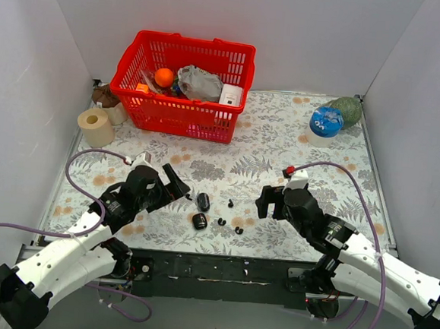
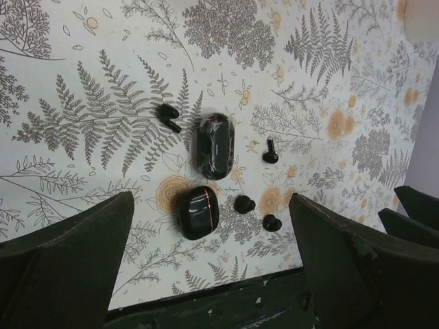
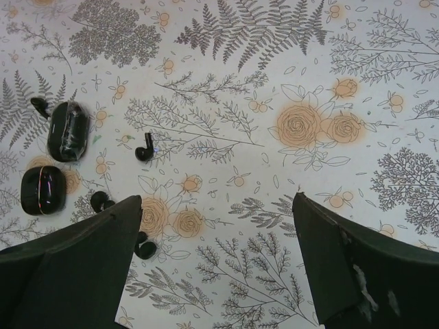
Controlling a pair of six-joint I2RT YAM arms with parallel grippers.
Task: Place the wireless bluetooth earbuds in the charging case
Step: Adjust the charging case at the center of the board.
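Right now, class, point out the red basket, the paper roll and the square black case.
red basket (image 1: 178,120): top view, front wall.
paper roll (image 1: 99,134): top view, its side.
square black case (image 2: 195,212): left wrist view, its glossy top.

Fern-print table (image 1: 282,150), red basket (image 1: 179,117), paper roll (image 1: 96,126), two black cases (image 1: 202,202), tiny earbuds (image 1: 231,203)

The flat table covering printed with grey ferns and orange flowers (image 2: 82,55) looks matt and smooth, whether cloth or vinyl I cannot tell. On it the oval black case (image 2: 212,145) is glossy plastic with creased highlights, the squarish black case with a thin orange line (image 2: 197,211) is smooth and shiny, and the tiny black rounded earbuds (image 2: 244,203) gleam like polished plastic. The red lattice-walled basket (image 1: 179,116) is hard, faintly shiny plastic, and the beige roll (image 1: 96,126) is soft matt paper.
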